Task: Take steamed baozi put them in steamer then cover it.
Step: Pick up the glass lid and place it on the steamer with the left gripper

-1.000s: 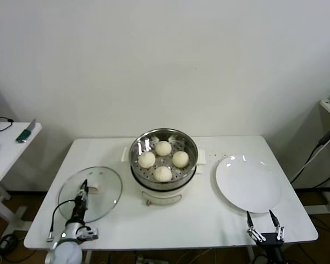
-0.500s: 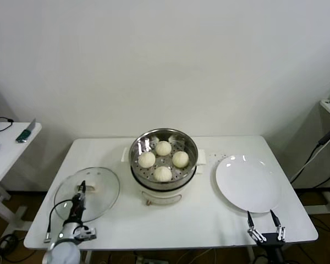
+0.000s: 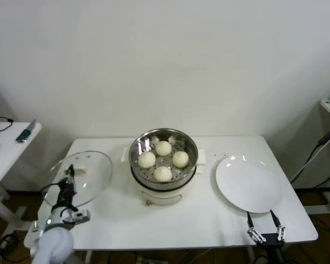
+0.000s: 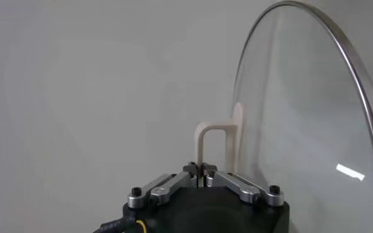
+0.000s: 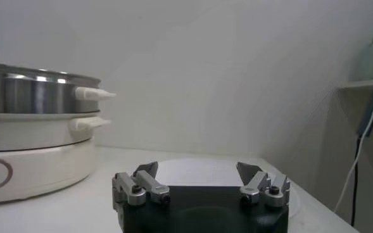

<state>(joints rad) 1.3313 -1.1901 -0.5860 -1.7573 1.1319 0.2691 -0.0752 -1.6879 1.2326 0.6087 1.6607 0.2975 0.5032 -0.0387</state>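
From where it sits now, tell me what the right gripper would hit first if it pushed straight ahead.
The open right gripper points across the table's near edge over the white plate, which lies directly ahead in the right wrist view. It would likely meet the wall first, though depth is hard to judge. The steamer sits off to the side.

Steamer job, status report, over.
Left claw shut on the glass lid by its handle, lid off the table, left of the steamer. Right claw open, idle by the plate. Four baozi in, steamer uncovered. Path looks clear.
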